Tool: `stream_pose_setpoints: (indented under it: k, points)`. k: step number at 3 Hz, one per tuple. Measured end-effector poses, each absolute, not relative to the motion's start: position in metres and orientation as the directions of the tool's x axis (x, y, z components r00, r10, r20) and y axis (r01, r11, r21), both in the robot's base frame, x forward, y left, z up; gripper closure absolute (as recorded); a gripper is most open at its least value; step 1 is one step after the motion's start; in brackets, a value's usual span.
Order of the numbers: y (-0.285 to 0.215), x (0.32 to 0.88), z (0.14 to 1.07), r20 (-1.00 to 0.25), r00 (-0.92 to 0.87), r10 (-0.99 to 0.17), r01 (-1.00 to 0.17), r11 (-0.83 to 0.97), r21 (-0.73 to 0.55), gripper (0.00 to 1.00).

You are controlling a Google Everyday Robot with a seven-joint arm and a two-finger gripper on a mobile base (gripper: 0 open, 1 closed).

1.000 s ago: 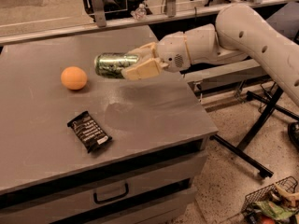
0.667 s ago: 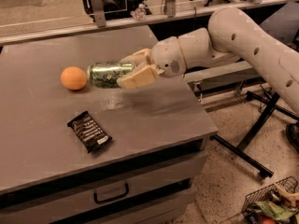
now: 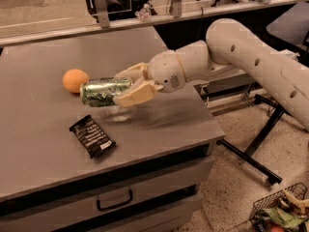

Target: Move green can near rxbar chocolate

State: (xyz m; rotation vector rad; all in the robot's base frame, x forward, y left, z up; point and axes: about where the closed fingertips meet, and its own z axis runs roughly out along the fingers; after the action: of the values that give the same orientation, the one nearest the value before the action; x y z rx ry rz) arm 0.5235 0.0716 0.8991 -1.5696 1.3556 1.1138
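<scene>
Beige-fingered hand (image 3: pixel 119 87) on smooth off-white arm (image 3: pixel 251 57)

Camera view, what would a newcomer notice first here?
The cream arm reaches in from the picture's right, its hand gripping a green can sideways over the grey table. An orange ball sits just behind the can, and a black rxbar chocolate lies nearer the front edge.

The gripper (image 3: pixel 117 88), over the table (image 3: pixel 43 124), hides the right end of the green can (image 3: pixel 99 92) behind its fingers (image 3: pixel 135 94).
</scene>
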Motion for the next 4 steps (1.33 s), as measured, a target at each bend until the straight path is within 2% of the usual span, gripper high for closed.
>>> stream_pose_setpoints:
  k: [2, 3, 4]
  points:
    - [0.066, 0.508, 0.881, -0.936, 0.038, -0.350, -0.998, -0.069, -0.014, 1.00]
    - [0.063, 0.505, 0.872, -0.933, 0.023, -0.360, -1.000, -0.025, -0.015, 0.85]
    - [0.062, 0.505, 0.865, -0.933, 0.013, -0.360, -1.000, 0.002, -0.015, 0.61]
